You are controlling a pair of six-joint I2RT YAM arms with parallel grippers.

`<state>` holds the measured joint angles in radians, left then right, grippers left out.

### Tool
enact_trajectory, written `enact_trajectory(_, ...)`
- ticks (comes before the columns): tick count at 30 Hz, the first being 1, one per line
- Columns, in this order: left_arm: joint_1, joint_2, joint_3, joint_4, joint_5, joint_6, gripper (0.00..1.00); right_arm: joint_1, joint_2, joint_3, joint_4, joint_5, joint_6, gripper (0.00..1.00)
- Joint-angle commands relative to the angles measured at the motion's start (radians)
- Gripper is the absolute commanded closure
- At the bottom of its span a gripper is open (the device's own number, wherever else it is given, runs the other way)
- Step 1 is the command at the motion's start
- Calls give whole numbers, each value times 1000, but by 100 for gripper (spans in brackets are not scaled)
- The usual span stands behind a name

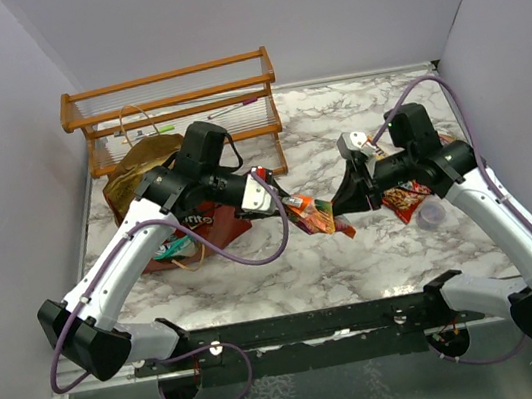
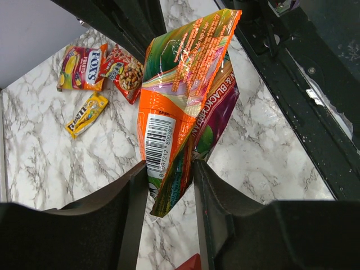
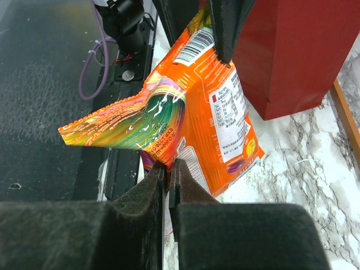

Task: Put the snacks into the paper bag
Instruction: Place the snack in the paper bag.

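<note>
Jointly, left jaws and right jaws each clamp the orange packet (image 2: 180,101).

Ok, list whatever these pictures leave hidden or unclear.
Top view: left arm covers the inside of the paper bag.
Top view: right arm hides part of the packets beneath it.
Left wrist view: whether the left hand pinches the orange packet is unclear.
Wrist views: creases break up its name.

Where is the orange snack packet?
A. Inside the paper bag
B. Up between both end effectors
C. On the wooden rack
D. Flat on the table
B: the right end effector pinches the orange snack packet, and the left end effector brackets it.
</note>
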<state>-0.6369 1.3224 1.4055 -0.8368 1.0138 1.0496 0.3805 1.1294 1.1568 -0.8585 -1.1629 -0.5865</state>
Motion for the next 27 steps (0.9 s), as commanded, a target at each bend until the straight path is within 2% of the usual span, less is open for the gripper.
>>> enact_trajectory(1, -5, -5, -7, 28, 79, -4, 64, 6, -28, -15, 54, -34, 14, 99)
enact_trajectory(5, -4, -15, -13, 36, 83, -12, 73, 6, -30, -20, 65, -24, 24, 99)
enact_trajectory(11, -4, -38, -29, 47, 68, -16, 98, 5, -51, -41, 87, 16, 35, 96)
enact_trajectory(16, -4, -70, -44, 54, 15, -30, 100, -4, -92, -82, 122, 80, 49, 77)
enact_trajectory(23, 9, -112, -45, 64, -16, -71, 100, -24, -146, -121, 146, 141, 57, 37)
enact_trajectory(27, 21, -137, -38, 55, -56, -89, 100, -27, -177, -141, 162, 218, 65, 22)
